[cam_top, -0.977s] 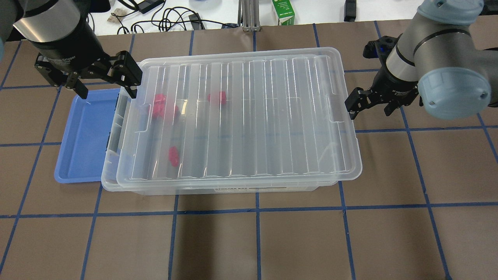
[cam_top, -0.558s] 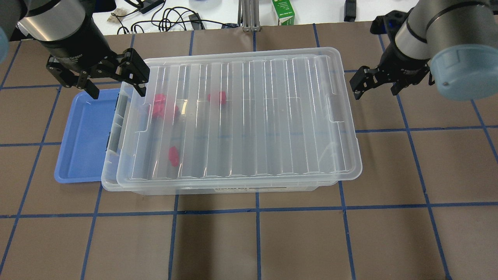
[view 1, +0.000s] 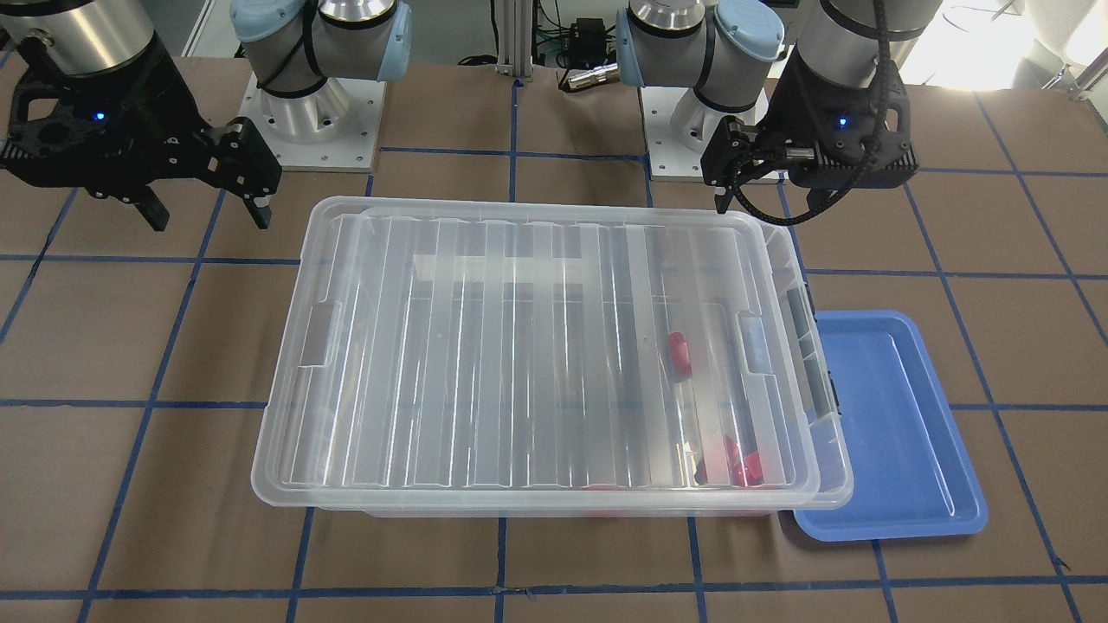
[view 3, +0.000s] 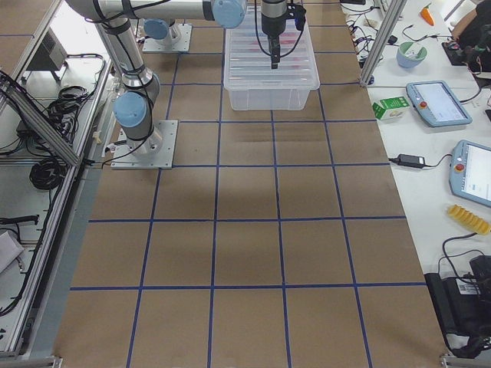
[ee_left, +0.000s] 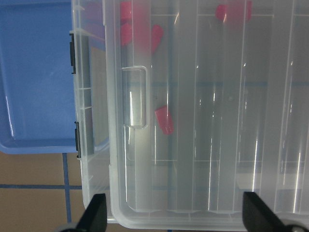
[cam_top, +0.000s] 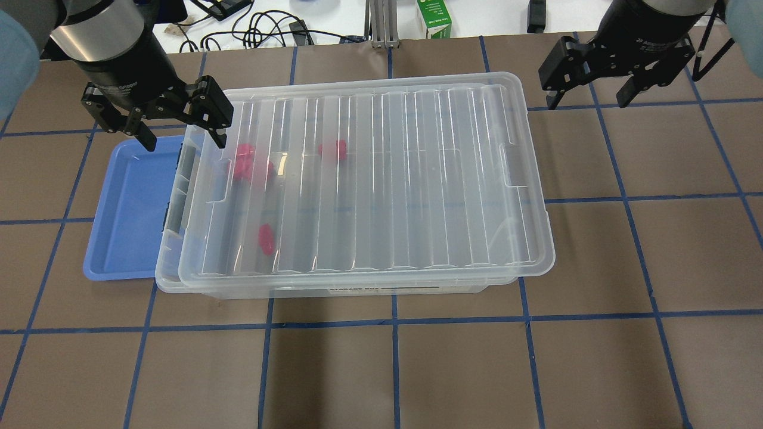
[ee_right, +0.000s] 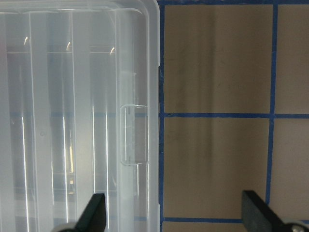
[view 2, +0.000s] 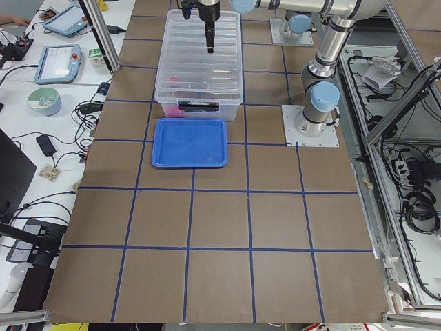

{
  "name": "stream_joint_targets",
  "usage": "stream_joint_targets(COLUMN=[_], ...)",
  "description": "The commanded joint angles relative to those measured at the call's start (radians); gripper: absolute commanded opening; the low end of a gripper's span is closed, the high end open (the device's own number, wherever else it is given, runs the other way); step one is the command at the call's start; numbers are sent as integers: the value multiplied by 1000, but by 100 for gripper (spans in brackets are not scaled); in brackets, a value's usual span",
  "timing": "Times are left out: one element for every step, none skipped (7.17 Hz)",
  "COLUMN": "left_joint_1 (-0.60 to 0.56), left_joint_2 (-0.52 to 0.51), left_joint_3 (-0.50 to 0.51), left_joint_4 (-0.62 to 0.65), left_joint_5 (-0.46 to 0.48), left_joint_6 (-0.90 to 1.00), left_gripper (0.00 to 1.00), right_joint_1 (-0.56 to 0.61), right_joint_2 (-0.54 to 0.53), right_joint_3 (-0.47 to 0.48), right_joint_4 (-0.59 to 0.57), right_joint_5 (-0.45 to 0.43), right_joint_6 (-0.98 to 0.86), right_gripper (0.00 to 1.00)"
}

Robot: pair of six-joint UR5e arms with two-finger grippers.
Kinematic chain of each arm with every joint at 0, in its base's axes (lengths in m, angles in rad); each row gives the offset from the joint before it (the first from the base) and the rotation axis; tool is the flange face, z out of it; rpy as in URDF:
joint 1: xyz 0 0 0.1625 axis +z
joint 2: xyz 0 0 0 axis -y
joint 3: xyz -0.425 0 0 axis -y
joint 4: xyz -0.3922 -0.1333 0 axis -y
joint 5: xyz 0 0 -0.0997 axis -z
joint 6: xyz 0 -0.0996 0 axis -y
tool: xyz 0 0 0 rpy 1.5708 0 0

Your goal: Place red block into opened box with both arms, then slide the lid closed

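The clear box (cam_top: 168, 262) stands mid-table with the ribbed lid (cam_top: 387, 179) lying on top. The lid sits shifted slightly to the right, so the box's left end with its grey latch (cam_top: 174, 208) sticks out past it. Several red blocks (cam_top: 245, 161) (cam_top: 332, 149) (cam_top: 266, 238) show through the lid in the box's left half; the left wrist view also shows several red blocks (ee_left: 164, 119). My left gripper (cam_top: 183, 142) hangs open and empty above the box's far left corner. My right gripper (cam_top: 587, 102) is open and empty, apart from the lid, beyond the far right corner.
A shallow blue tray (cam_top: 128, 208) lies against the box's left end, partly under it. A green carton (cam_top: 434, 18) and tangled cables (cam_top: 256, 30) sit on the white bench past the table's far edge. Brown table with blue tape lines stretches in front.
My right gripper has pulled away from the lid's right end upward. My left gripper has shifted a little to the right. The lid and blocks have stayed put.
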Motion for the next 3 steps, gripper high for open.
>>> stream_joint_targets(left_joint_1=[-10, -9, -10], left_joint_2=[0, 4, 0], left_joint_3=[-2, 1, 2], left_joint_4=[1, 2, 51], left_joint_5=[5, 8, 5], left_joint_6=[0, 8, 2], left_gripper=[100, 100, 100], right_joint_1=[30, 30, 30], right_joint_2=[3, 7, 7], right_joint_3=[-1, -1, -1], right_joint_4=[-4, -4, -4], right_joint_5=[-20, -20, -25], right_joint_6=[34, 31, 25], right_gripper=[100, 100, 100])
